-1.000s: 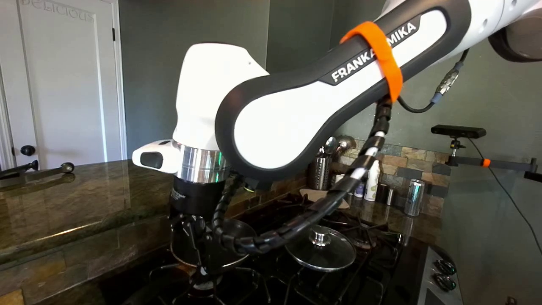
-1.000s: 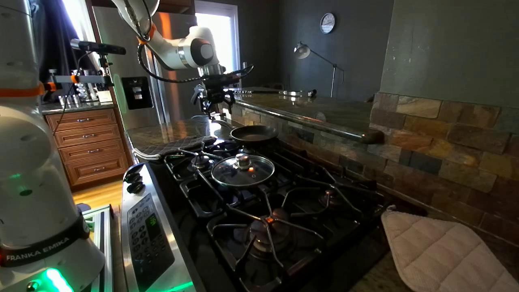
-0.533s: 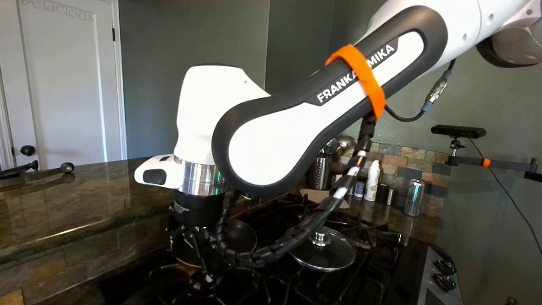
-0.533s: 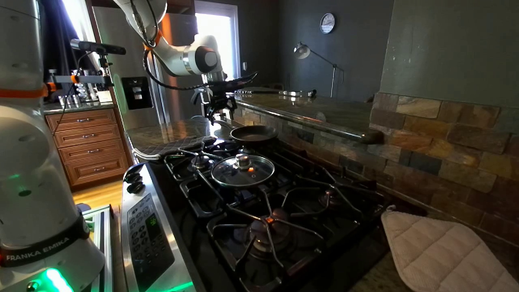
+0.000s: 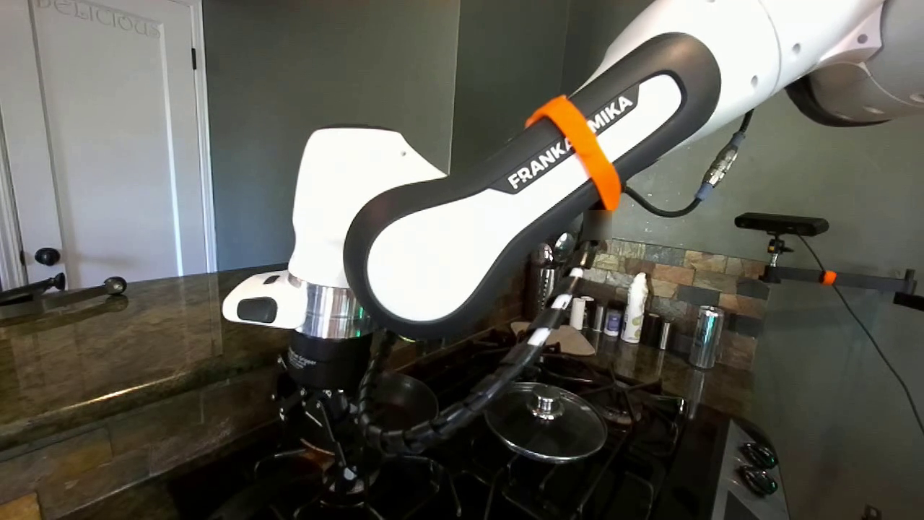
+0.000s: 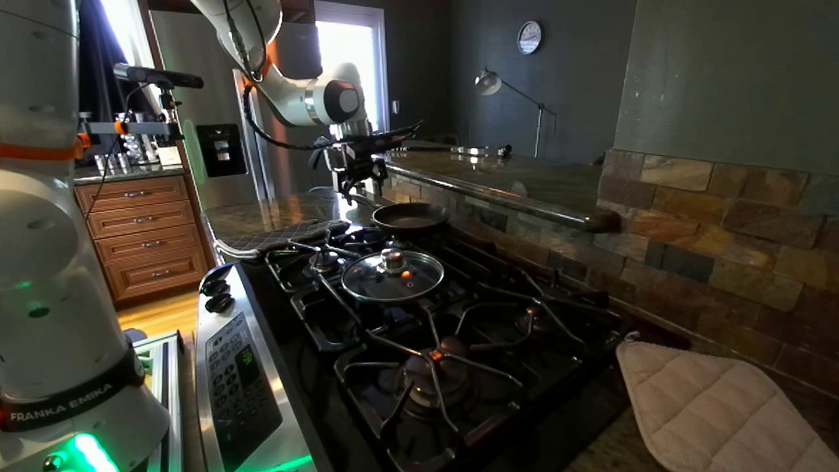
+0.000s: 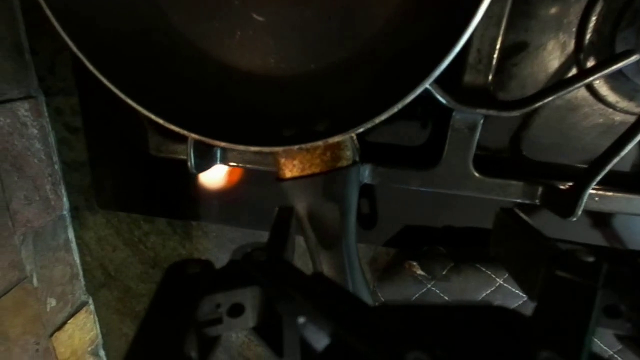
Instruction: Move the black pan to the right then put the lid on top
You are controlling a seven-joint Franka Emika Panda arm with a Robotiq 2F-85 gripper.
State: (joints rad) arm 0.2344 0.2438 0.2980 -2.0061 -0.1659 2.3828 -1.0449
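Pincer [image 7: 400, 232]: mine, spread wide, the handle [image 7: 327, 220] of the pan [image 7: 260, 60] running between its fingers in the wrist view; whether they touch it I cannot tell.
Pan: one, black, at the far end of the stove [image 6: 295, 373] in an exterior view, near the stone-tiled wall [image 6: 662, 226].
Lid [image 6: 377, 285]: one, glass, knob [image 6: 392, 260] up on the stove, apart from the pan.
Arm [image 5: 440, 260]: FRANKA and MIKA, an orange band [image 5: 580, 148] over the letters between.
Base [image 6: 59, 354]: FRANKA EMIKA, whole.
Collar [image 5: 328, 361]: small print; I make out "Gripper".
Door [image 5: 115, 180]: DELICIOUS, clipped at the top.
Dials [image 6: 219, 302]: two, in both exterior views.
Drawers [image 6: 144, 219]: four.
Display [image 6: 247, 357]: green figures, too small to read.
Potholder [image 6: 714, 400]: one, pale, cut off.
Cable [image 5: 538, 336]: mine; with my pincer it hides much of the pan in an exterior view.
Pan rim [image 7: 265, 148]: cut off at the top of the wrist view.
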